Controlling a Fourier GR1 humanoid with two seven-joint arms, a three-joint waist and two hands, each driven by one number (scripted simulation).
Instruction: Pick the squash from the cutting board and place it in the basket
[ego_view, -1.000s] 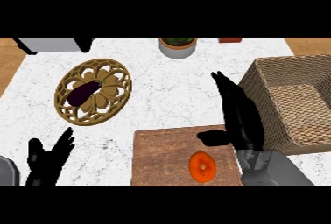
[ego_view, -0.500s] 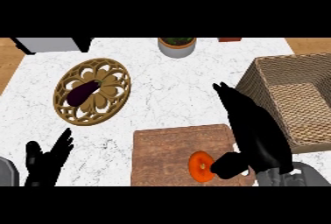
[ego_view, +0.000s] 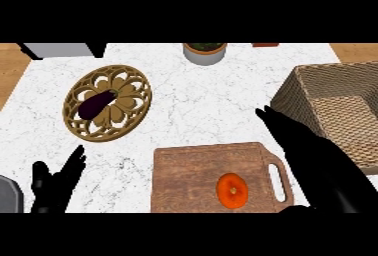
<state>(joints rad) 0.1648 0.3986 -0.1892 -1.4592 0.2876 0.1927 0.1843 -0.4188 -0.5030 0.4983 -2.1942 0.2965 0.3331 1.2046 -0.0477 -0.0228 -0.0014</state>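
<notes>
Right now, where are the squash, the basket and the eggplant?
squash (ego_view: 232, 190), head view, its orange middle.
basket (ego_view: 332, 82), head view, its inner back wall.
eggplant (ego_view: 97, 104), head view, its purple middle.

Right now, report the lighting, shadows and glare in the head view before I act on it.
Head view: light is flat and even across the counter, with no glare on it; no clear cast shadow shows under the squash or around the cutting board; the right robot hand and left robot hand read as solid black shapes, their surface detail lost.
</notes>
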